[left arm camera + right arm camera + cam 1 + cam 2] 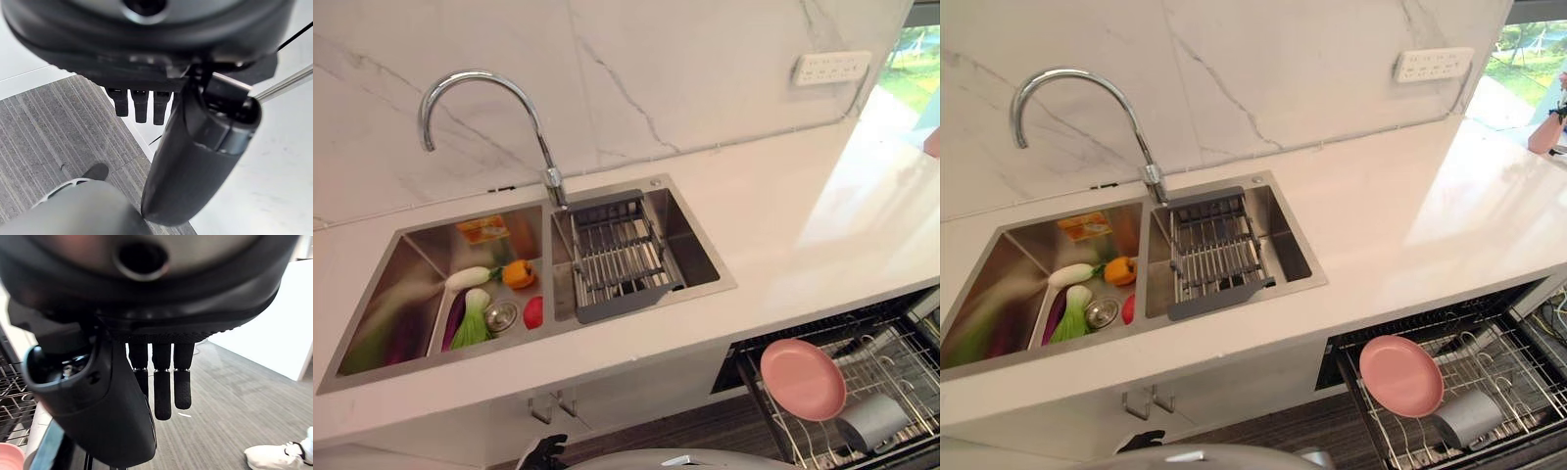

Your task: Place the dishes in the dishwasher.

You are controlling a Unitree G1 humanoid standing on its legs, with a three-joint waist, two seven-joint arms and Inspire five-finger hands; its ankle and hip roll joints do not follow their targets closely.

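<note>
A pink plate [803, 379] stands tilted in the pulled-out dishwasher rack [913, 380] at the lower right, under the counter edge. A grey cup [871, 421] lies beside it in the same rack. My left hand [543, 452] hangs low in front of the cabinet below the sink; in its wrist view its fingers [141, 105] are relaxed over the floor and hold nothing. My right hand [164, 391] hangs with straight fingers above the floor, next to the rack [10, 399] and the plate's rim [7, 455], holding nothing.
A double sink [558, 338] is set in the white counter, with a curved tap [480, 83] behind it. Its left basin holds several vegetables [470, 318]; the right basin holds a grey drain rack [622, 257]. A person's white shoe [276, 455] stands on the floor.
</note>
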